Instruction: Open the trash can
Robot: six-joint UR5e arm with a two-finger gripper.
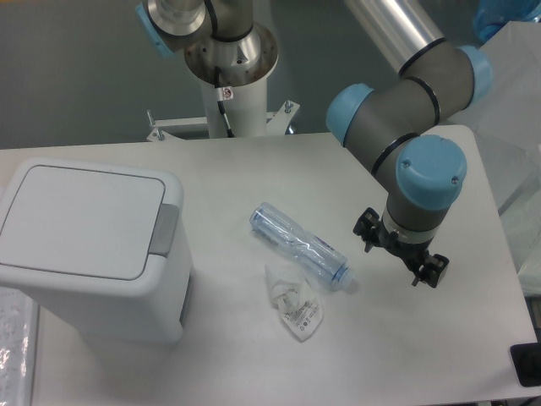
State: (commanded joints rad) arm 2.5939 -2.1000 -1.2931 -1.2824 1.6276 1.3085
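The trash can [89, 245] is a boxy white bin standing at the left of the table, its flat lid down and a grey push-button latch [163, 230] at the lid's right rim. My gripper [401, 251] hangs over the right part of the table, well to the right of the bin. Its two black fingers [430, 271] stand apart, open, with nothing between them.
A clear plastic bottle [300, 246] lies on its side at mid-table between bin and gripper. A crumpled clear wrapper [296, 309] lies just in front of it. The arm's base column [230, 76] rises at the table's far edge. A dark object [529, 364] sits at the right edge.
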